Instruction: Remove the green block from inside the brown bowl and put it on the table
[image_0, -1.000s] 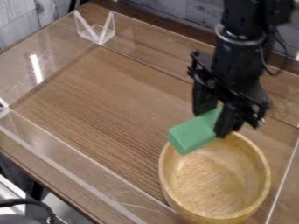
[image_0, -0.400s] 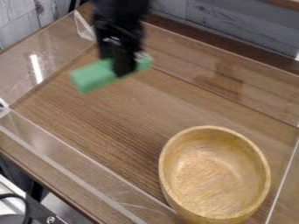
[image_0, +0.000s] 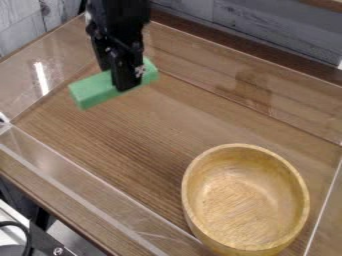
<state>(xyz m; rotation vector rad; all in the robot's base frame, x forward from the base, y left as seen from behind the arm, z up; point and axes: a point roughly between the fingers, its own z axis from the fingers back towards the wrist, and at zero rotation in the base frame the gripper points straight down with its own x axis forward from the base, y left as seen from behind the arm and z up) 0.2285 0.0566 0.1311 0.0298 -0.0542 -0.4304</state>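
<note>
1. Wood-grain runs in straight lines across the table (image_0: 201, 110), and low clear acrylic walls (image_0: 40, 75) fence it in; glare on the near and left walls smears what lies behind them.
2. Beyond the far edge I can make out only a pale planked backdrop, blurred and cut off by the top of the view.
3. Over the far-left part of the tabletop hangs the black arm, pointing downward; its upper section leaves the picture at the top, so only the wrist and gripper (image_0: 124, 78) show.
4. Its dark fingers are pinched tight on the green block (image_0: 112, 84), gripping it about the middle.
5. That block is off the wood, tilted, its left end lower and nearer than its right; the fingers cover its centre, so I cannot see the exact contact faces.
6. Whether a shadow sits under the block is hard to judge against the dark grain.
7. At the near-right corner sits the brown bowl (image_0: 249, 203), well apart from the block and the arm.
8. Its hollow shows bare pale wood, and its near rim is just above the bottom of the view.
9. At the bottom-left, outside the wall, some dark gear with cables is mostly cropped and too murky to name.
</note>
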